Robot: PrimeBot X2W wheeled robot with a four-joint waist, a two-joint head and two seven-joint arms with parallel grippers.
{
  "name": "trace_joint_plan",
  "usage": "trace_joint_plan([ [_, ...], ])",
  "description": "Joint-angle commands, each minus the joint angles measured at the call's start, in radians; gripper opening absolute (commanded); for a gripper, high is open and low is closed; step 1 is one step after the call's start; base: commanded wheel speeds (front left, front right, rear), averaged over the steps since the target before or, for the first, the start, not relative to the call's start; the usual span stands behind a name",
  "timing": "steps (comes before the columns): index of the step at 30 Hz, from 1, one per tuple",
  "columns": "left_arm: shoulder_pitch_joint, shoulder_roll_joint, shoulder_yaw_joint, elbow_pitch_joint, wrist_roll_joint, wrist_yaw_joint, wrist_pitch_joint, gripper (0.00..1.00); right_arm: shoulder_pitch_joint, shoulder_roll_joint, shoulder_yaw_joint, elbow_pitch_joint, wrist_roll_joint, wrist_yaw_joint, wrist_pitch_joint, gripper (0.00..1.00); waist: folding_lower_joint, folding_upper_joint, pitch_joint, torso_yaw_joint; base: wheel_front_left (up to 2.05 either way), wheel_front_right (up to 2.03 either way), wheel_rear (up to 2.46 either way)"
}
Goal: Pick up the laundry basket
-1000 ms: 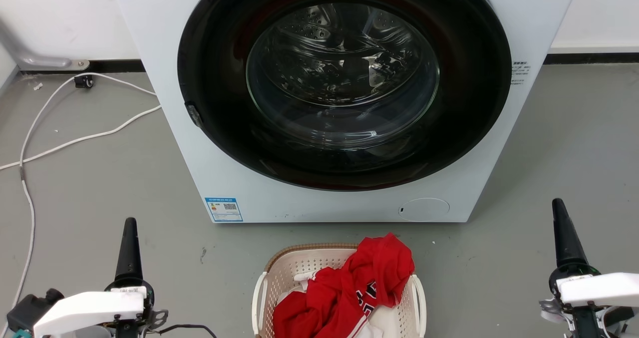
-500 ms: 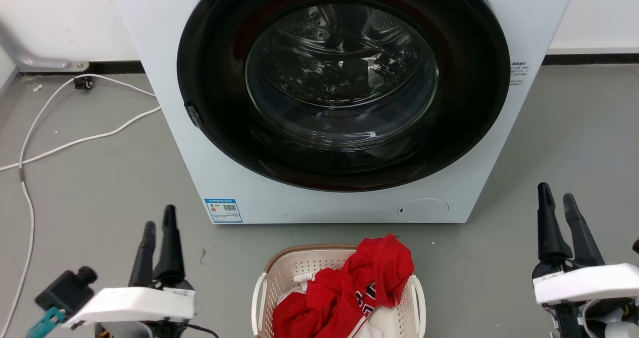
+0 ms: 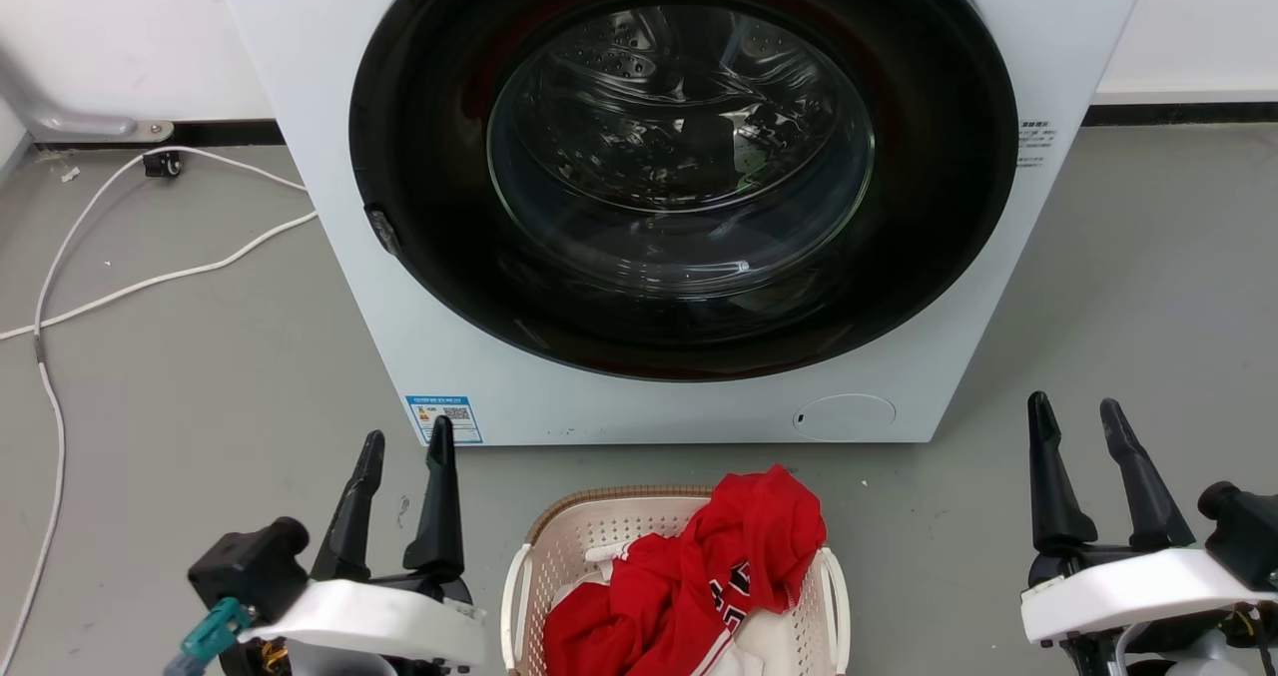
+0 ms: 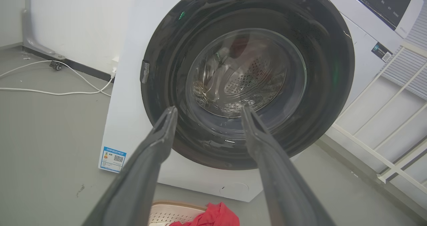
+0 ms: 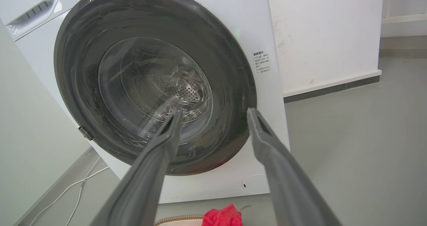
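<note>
We find the laundry basket standing on the grey floor directly before the washing machine. It sits at the bottom centre of the head view, with its near end cut off by the frame. A red garment is heaped inside and rises above the rim on the right.

The left tool stands just beside the basket's left side, fingers parted, with nothing between them. The right tool is well apart on the basket's right, likewise parted and empty. Neither touches the basket.

Assessment: we judge the perforated plastic shell to be stiff but light, and the soft cloth adds little weight. The smooth curved wall offers poor purchase. The proper holds are the white loops, the left handle and the right handle, one per tool. The garment lies close against the right handle, so cloth may be pinched there. A one-sided lift would likely tip the load, and we recommend a level, two-sided lift.
</note>
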Motion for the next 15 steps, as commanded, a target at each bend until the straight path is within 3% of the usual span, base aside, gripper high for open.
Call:
trace_joint_plan([
  [1, -0.005, 0.011, -0.016, -0.014, 0.043, 0.009, -0.011, 1.00, 0.001, -0.002, 0.003, -0.008, -0.039, 0.000, -0.011, 1.00, 0.0000, 0.0000, 0.001, 0.000, 0.00, 0.00, 0.00],
  [15, -0.003, 0.086, -0.158, 0.018, 0.212, 0.106, -0.046, 1.00, 0.019, -0.002, 0.006, 0.032, -0.179, 0.000, -0.046, 1.00, 0.0000, 0.0000, 0.002, -0.005, 0.00, 0.00, 0.00],
])
